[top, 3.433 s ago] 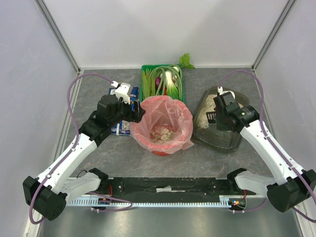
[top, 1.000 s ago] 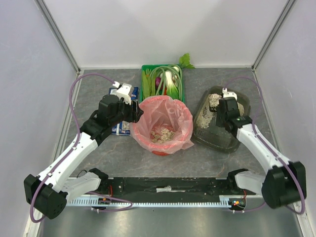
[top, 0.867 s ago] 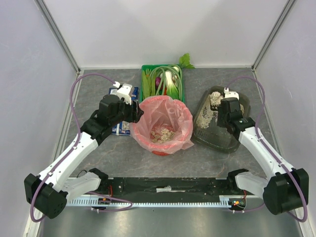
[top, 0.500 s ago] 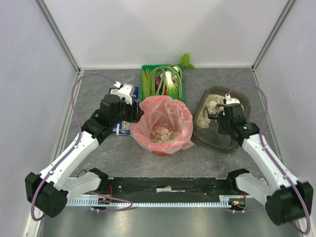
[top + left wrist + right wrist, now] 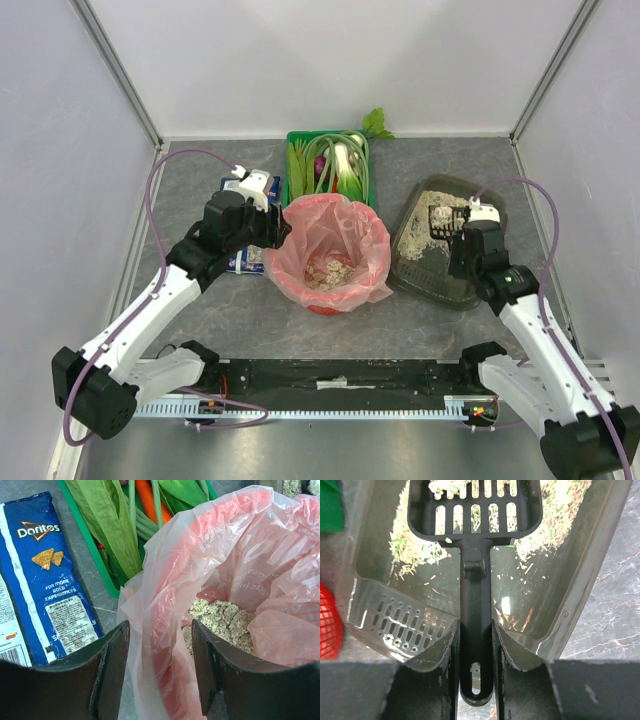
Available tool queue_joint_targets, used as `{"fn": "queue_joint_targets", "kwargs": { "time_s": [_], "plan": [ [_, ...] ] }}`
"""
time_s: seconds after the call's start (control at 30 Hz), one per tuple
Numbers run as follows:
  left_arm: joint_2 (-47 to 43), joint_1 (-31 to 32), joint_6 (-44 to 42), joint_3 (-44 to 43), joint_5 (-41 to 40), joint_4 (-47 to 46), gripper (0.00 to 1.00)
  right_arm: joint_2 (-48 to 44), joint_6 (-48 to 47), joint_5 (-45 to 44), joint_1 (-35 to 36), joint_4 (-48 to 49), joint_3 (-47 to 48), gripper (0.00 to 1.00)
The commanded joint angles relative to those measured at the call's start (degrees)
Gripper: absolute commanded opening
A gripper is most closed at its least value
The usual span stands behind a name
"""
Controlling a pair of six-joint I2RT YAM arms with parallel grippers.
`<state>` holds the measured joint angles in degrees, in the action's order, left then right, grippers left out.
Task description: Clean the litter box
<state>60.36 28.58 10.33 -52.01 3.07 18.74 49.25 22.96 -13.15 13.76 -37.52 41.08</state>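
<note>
The litter box (image 5: 440, 282) is a dark translucent tray at the right, with beige litter (image 5: 425, 222) heaped at its far end. My right gripper (image 5: 460, 233) is shut on the handle of a black slotted scoop (image 5: 446, 217). In the right wrist view the gripper (image 5: 475, 630) clamps the handle, and the scoop head (image 5: 475, 505) is held above the litter inside the tray (image 5: 592, 565). My left gripper (image 5: 277, 232) is open. Its jaws (image 5: 160, 667) straddle the left rim of the round red bin lined with a pink bag (image 5: 165, 590). Litter lies in the bin (image 5: 328, 270).
A green crate of vegetables (image 5: 328, 160) stands behind the bin and also shows in the left wrist view (image 5: 107, 582). A blue Doritos bag (image 5: 45, 580) lies flat left of the bin, under my left arm. Enclosure walls stand on three sides.
My right gripper has drawn back slightly toward the near right with the scoop, which is now held over the litter in the tray. The left arm has barely moved.
</note>
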Motion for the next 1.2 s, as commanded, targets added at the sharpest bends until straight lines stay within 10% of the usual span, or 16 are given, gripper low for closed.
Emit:
{"fn": "queue_joint_targets", "kwargs": {
  "time_s": [0.0, 0.57, 1.03, 1.17],
  "plan": [
    [-0.77, -0.19, -2.07, -1.87, 0.71, -1.51, 0.59, -5.04, 2.08, -3.43, -0.05, 2.53, -0.38, 0.0],
    [0.29, -0.19, -2.24, -1.6, -0.34, -1.6, 0.59, -4.86, 13.77, 6.19, -0.05, 0.25, -1.25, 0.0],
    [0.81, -0.19, -2.07, -1.6, 0.27, -1.69, 0.59, -5.48, 9.3, -8.89, -0.05, -1.24, 1.63, 0.0],
    [0.9, -0.19, -1.8, -1.78, 1.68, -1.69, 0.6, -5.57, 11.05, 3.08, -0.05, 3.05, -0.38, 0.0]
  ]
}}
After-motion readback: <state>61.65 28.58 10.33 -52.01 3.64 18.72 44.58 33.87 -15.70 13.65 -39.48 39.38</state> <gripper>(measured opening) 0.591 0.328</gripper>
